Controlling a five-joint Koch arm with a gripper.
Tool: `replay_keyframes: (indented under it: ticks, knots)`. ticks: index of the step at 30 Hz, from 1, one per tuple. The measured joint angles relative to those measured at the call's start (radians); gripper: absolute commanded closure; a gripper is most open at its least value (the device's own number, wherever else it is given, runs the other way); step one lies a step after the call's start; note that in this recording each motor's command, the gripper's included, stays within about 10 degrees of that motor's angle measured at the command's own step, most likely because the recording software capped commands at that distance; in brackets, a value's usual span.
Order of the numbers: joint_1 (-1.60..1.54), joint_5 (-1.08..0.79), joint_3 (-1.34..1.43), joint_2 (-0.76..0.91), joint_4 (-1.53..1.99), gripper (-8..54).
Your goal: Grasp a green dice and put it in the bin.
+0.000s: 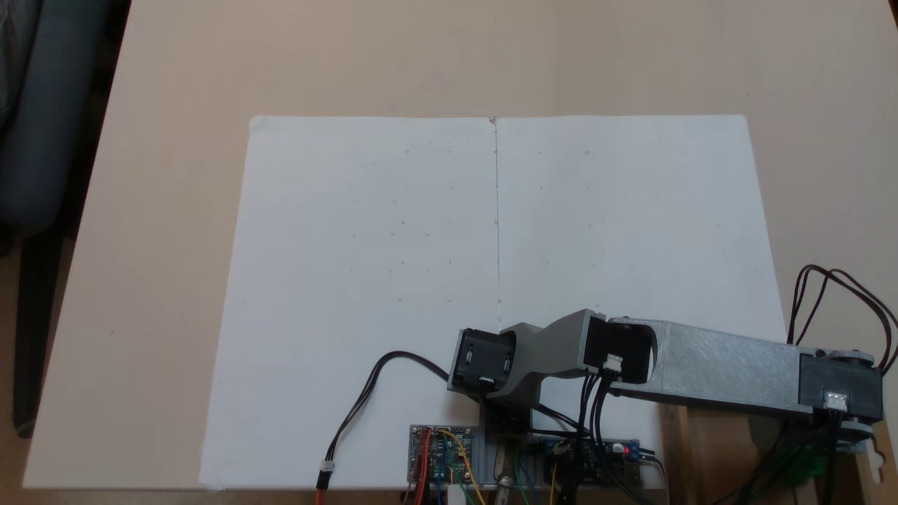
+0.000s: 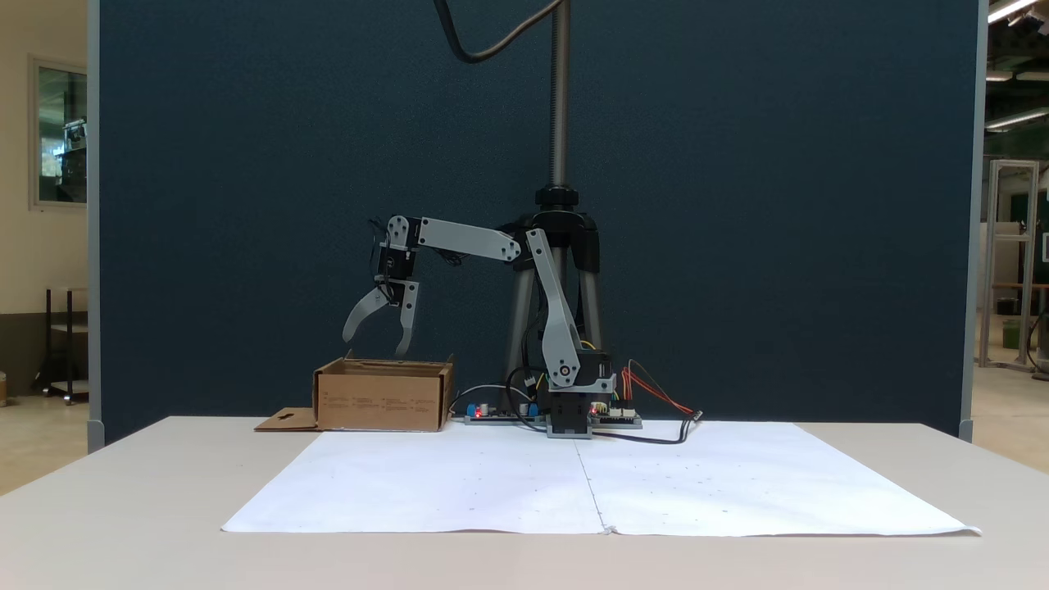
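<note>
In a fixed view from the front, my gripper (image 2: 374, 344) hangs open just above the bin (image 2: 383, 400), a shallow brown cardboard box with a slotted flap (image 2: 284, 420) lying flat on its left. Nothing is between the curved fingers. The box walls hide its inside there. In the fixed view from above, the bin (image 1: 675, 449) sits at the bottom right under the grey arm (image 1: 722, 368). A bright green patch, the green dice (image 1: 807, 468), shows inside it behind black cables. The flap's pale slot shows near the right edge.
Two white paper sheets (image 1: 393, 266) cover the middle of the beige table. Circuit boards with coloured wires (image 1: 440, 452) sit by the arm's base (image 2: 571, 414). A black cable (image 1: 365, 400) trails across the paper. A tripod pole (image 2: 560, 98) stands behind the arm.
</note>
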Motion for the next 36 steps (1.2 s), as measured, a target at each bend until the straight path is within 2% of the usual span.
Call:
replay_keyframes:
  ticks: [7,16,25,31,34,36]
  knots:
    - [-0.104,0.046,0.000,0.072,0.000,1.7]
    - [-0.630,0.278,0.000,0.328,0.000,1.6]
    - [-1.295,0.348,0.000,0.324,-0.060,1.4]
    - [-1.448,0.368,0.021,0.285,-0.161,1.7]
    - [-1.511,0.368,0.150,0.265,-0.239,1.6]
    - [-1.575,0.368,0.373,0.279,-0.368,1.6]
